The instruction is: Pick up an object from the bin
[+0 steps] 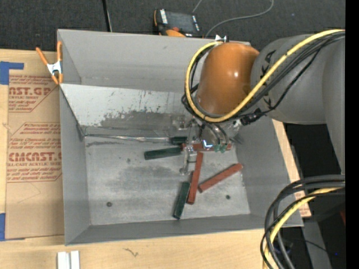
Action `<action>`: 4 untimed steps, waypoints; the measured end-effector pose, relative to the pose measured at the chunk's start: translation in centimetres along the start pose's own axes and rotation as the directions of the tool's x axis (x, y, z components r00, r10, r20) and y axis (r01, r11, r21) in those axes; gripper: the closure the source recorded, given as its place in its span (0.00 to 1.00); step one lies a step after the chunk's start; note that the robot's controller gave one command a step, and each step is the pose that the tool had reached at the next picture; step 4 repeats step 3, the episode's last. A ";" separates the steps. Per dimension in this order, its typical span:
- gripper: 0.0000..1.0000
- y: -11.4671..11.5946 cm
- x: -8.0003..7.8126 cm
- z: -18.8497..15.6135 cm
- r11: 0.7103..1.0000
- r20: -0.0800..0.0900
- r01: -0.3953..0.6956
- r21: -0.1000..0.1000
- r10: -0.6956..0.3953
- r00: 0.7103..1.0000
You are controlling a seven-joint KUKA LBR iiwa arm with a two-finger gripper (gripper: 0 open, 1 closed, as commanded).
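The gripper hangs low near the middle of the bin, under the arm's orange cover; whether it is clenched or released I can't tell; it sits over the top end of a red stick, whose lower end lies against a dark green stick; a second red stick lies just right; a green stick lies just left.

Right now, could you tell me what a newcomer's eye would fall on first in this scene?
The orange-covered arm coming in from the right stands out first, with its claw low over the middle of the grey bin. A red stick runs down from the claw and a second red stick slants to its right. One dark green stick lies at the bottom, another dark green stick left of the claw.
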State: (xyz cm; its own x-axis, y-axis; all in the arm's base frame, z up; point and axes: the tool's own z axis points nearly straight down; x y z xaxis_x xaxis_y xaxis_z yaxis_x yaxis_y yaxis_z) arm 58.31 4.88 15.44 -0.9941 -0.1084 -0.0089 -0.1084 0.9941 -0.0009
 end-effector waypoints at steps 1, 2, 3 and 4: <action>0.00 2.2 -0.4 8.5 0.996 -0.014 -0.091 -0.002 0.091 0.996; 1.00 2.1 -0.7 8.0 0.996 -0.007 -0.093 -0.002 0.093 0.996; 1.00 0.3 4.5 -7.8 0.999 0.000 -0.044 0.000 0.044 0.999; 1.00 0.3 4.5 -7.8 0.999 0.000 -0.044 0.000 0.044 0.999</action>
